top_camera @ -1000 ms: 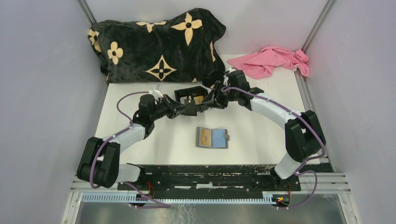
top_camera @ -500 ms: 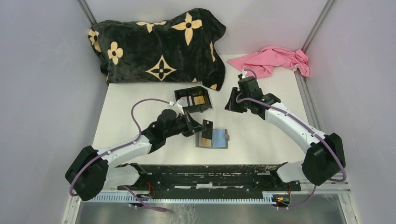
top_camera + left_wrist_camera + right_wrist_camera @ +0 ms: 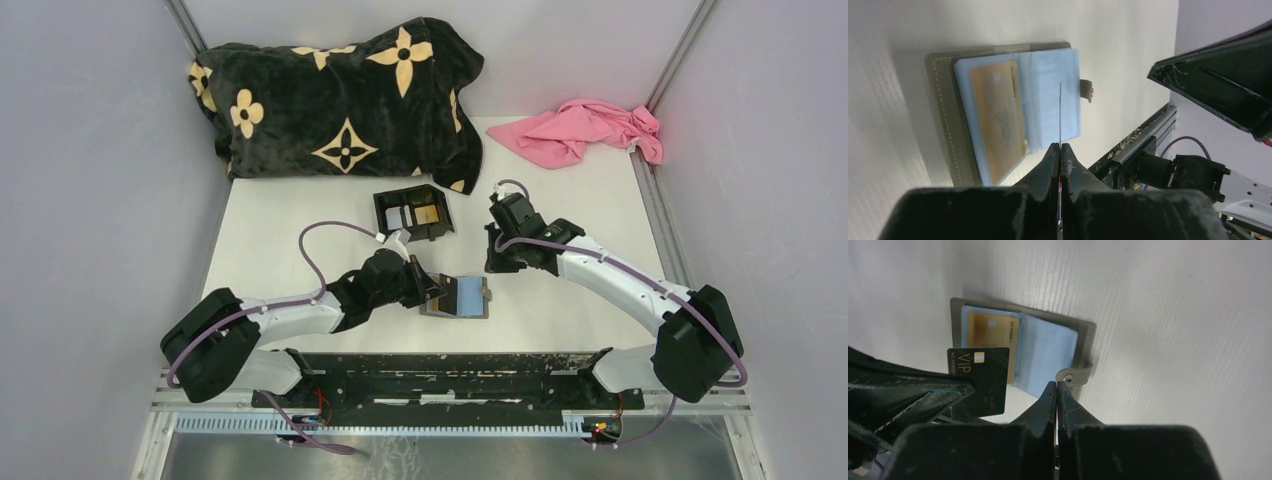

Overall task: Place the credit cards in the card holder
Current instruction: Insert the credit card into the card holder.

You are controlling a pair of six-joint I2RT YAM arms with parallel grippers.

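The grey card holder (image 3: 478, 308) lies open on the table, with a gold credit card (image 3: 998, 120) in its left sleeve. My left gripper (image 3: 428, 284) is shut on a black credit card (image 3: 980, 380), held on edge over the holder's left half. In the left wrist view that card shows only as a thin line (image 3: 1060, 115) above the blue sleeves. My right gripper (image 3: 1056, 385) is shut with nothing between its fingers. It hangs just above the clasp tab (image 3: 1075, 375) at the holder's right edge. A silvery card (image 3: 397, 217) and a gold card (image 3: 428, 214) lie in the black box.
The black plastic box (image 3: 385, 204) stands behind the card holder. A black blanket with tan flowers (image 3: 340, 95) fills the back left, and a pink cloth (image 3: 580, 130) lies at the back right. The black rail (image 3: 430, 372) runs along the near edge.
My left gripper has carried the black card from the box down to the card holder. My right gripper has left the box, come to the clasp tab, and shut.
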